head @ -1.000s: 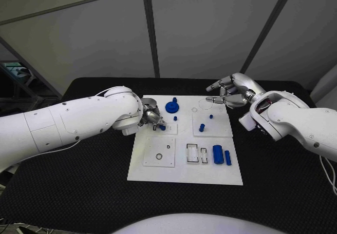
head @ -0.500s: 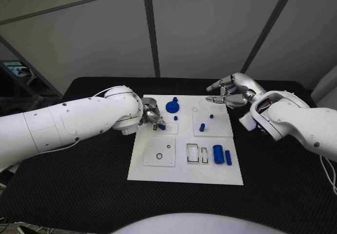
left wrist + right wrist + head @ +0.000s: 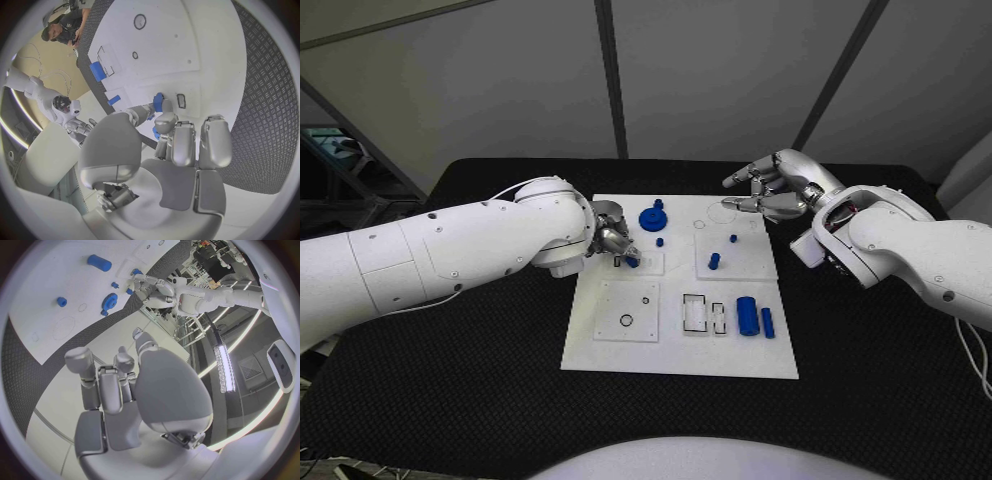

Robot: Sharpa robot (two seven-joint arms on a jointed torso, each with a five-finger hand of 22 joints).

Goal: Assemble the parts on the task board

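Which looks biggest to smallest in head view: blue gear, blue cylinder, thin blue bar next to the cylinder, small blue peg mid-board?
1. blue gear
2. blue cylinder, close to the gear in apparent size, so this order is unsure
3. thin blue bar, shorter than the cylinder and much slimmer
4. small blue peg

A black table [image 3: 473,400] with a fine textured mat surface filled the lower part of the head view; behind it stood a wall of pale grey panels [image 3: 711,70], divided by dark, slanting vertical strips [image 3: 610,75]; at the far left edge a dim opening with dark framing [image 3: 322,160] showed; in the right wrist view a long bright strip light [image 3: 222,367] ran beside a pale, glossy surface.
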